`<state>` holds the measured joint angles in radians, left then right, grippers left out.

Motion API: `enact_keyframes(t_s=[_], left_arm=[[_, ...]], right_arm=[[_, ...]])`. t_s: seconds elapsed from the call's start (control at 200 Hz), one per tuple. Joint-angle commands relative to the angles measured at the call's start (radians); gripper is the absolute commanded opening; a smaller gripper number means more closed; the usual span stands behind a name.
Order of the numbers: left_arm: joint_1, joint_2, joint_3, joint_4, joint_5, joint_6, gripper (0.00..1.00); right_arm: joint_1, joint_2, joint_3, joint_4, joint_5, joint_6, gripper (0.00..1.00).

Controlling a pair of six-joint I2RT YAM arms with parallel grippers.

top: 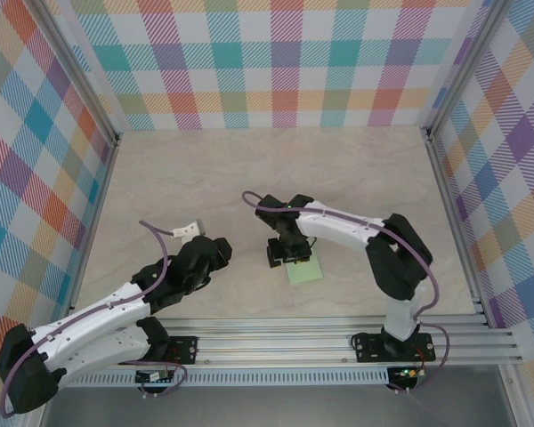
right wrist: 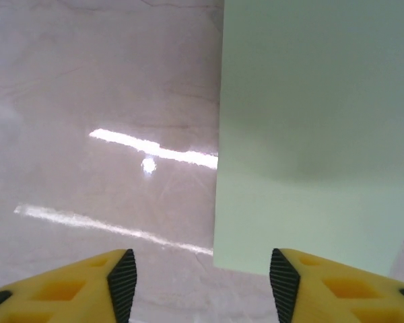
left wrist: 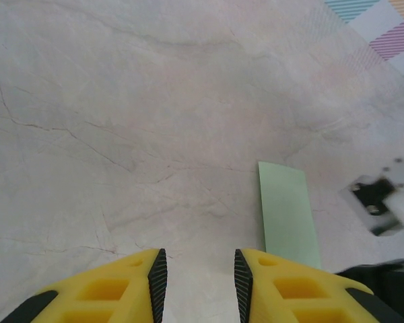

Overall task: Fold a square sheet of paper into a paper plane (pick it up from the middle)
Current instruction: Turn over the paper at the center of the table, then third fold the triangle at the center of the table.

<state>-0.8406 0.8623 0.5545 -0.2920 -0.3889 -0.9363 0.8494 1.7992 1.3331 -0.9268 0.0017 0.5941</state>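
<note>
Right jaws open and empty above the thin pale mint-green sheet of paper [right wrist: 310, 134]
Left jaws part-open, empty, apart to its left. The paper lies flat by the pale marbled table's [top: 249, 169] near edge, long axis running ahead of the nearer right jaws.

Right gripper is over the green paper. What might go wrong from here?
The sheet of paper lies flat on the glossy table; the open right gripper may skid it instead of pinching it.
One edge runs between that gripper's fingers, so a grasp may land off-middle.
The left gripper stands apart, so nothing pins the sheet.
</note>
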Motion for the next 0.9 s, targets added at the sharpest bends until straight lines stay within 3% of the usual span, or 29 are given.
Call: enact_keyframes(t_s=[0.0, 0.07, 0.21, 0.335, 0.575, 0.725, 0.895], left_arm=[[0.011, 0.065, -0.009, 0.125, 0.099, 0.046, 0.35], [0.011, 0.17, 0.03, 0.2, 0.209, 0.081, 0.34], [-0.001, 0.464, 0.172, 0.285, 0.404, 0.139, 0.26], [-0.017, 0.672, 0.295, 0.325, 0.509, 0.165, 0.22], [-0.029, 0.915, 0.453, 0.303, 0.524, 0.167, 0.17], [-0.033, 0.948, 0.471, 0.196, 0.446, 0.149, 0.15], [-0.032, 0.989, 0.467, 0.192, 0.448, 0.149, 0.14]], right_arm=[[-0.073, -0.186, -0.123, 0.105, -0.083, 0.008, 0.6], [-0.158, -0.285, -0.248, 0.172, -0.106, 0.018, 0.61], [-0.356, -0.404, -0.467, 0.302, -0.319, -0.006, 0.62], [-0.419, -0.447, -0.563, 0.365, -0.384, -0.042, 0.63], [-0.447, -0.419, -0.612, 0.44, -0.448, -0.061, 0.61], [-0.448, -0.391, -0.612, 0.489, -0.481, -0.054, 0.6], [-0.45, -0.342, -0.598, 0.494, -0.46, -0.054, 0.6]])
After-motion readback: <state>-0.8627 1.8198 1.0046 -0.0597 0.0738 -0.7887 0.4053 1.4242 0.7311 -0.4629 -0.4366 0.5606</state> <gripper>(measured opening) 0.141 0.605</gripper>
